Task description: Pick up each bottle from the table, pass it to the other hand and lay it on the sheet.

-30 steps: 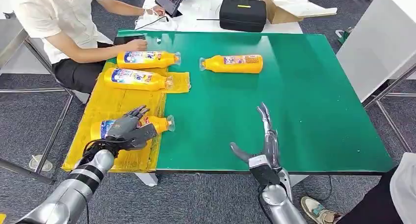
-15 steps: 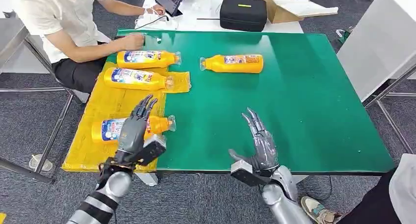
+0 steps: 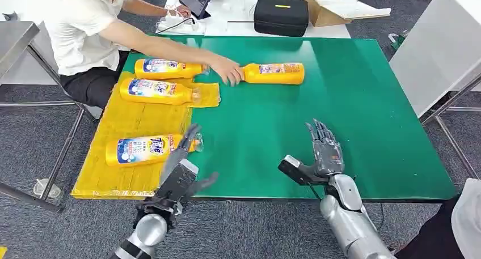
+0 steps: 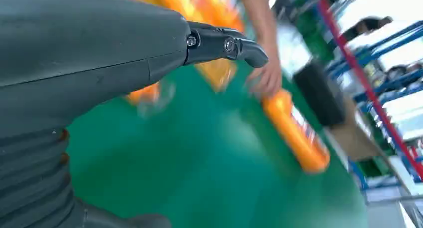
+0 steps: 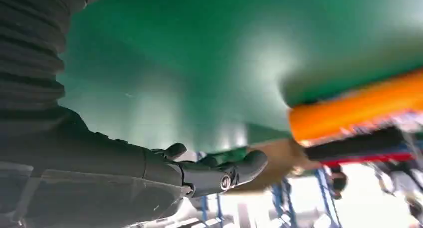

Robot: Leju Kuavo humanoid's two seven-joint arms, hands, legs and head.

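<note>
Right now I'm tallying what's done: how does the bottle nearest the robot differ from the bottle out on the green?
The nearest bottle lies on the yellow sheet with its cap pointing right and nobody touching it. The far bottle lies on the bare green table with its cap end to the left, under a person's hand. Both are orange, labelled and lying on their sides.
</note>
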